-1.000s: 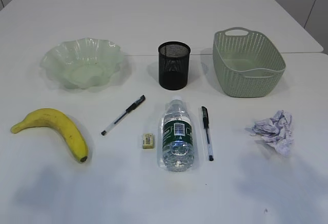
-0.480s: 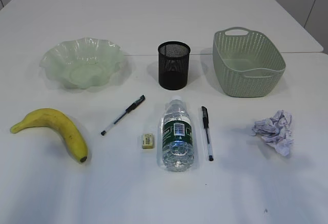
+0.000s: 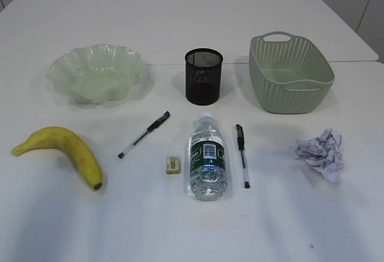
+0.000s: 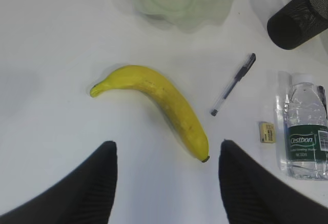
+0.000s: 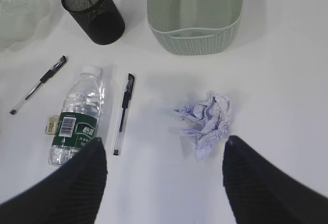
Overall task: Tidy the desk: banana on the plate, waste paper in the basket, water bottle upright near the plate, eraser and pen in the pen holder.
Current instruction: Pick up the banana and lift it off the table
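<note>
A yellow banana [image 3: 63, 151] lies front left; the left wrist view shows the banana [image 4: 159, 98] just ahead of my open, empty left gripper [image 4: 166, 155]. A pale green wavy plate [image 3: 96, 73] sits back left. A clear water bottle [image 3: 207, 159] lies on its side in the middle, with a small eraser [image 3: 172, 164] on its left and two pens, one [image 3: 144, 133] left, one [image 3: 242, 154] right. A black mesh pen holder [image 3: 203, 76] stands behind. Crumpled waste paper [image 3: 321, 153] lies at right; it also shows in the right wrist view [image 5: 207, 121], just ahead of my open, empty right gripper [image 5: 164, 149]. A green basket [image 3: 290, 73] stands back right.
The white table [image 3: 192, 226] has a seam running across behind the plate and basket. Neither arm shows in the exterior view.
The shadows on the table's front have shifted slightly. The objects have not moved.
</note>
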You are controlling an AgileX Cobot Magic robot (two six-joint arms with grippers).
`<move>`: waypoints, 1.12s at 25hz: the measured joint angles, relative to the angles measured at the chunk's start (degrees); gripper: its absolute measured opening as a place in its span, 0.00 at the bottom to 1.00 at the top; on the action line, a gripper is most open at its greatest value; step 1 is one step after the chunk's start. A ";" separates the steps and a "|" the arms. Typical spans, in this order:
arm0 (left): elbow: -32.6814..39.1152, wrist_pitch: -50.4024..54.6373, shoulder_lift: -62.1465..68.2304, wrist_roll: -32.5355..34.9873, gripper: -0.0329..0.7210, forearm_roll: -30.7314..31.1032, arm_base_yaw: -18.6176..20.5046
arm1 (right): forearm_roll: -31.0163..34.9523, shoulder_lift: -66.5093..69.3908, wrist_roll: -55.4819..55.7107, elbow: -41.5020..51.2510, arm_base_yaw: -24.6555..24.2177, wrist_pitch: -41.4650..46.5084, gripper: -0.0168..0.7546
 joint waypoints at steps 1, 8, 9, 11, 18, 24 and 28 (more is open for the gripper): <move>0.00 -0.53 0.67 0.00 0.63 -0.11 -0.13 | 0.00 0.78 0.00 -0.38 0.00 0.15 0.70; -0.13 -11.75 10.92 -3.58 0.63 -0.56 -9.35 | 0.08 2.82 -1.31 -0.48 0.00 1.71 0.70; -0.13 -14.00 13.24 -5.12 0.63 -0.65 -10.28 | 0.12 2.92 -1.31 -0.48 0.00 1.96 0.70; -0.13 -17.41 18.03 -7.90 0.63 -0.94 -11.17 | 0.12 2.92 -1.35 -0.48 0.00 1.96 0.70; -2.02 -20.83 30.41 -16.62 0.63 -4.66 -11.54 | 0.21 2.92 -1.71 -0.48 0.00 2.34 0.70; -4.50 -20.18 36.87 -24.97 0.63 -3.61 -12.53 | 0.65 2.92 -1.83 -0.48 0.00 3.18 0.70; -4.74 -16.54 40.56 -33.47 0.63 -2.33 -12.84 | 0.93 2.92 -1.83 -0.48 0.00 3.33 0.70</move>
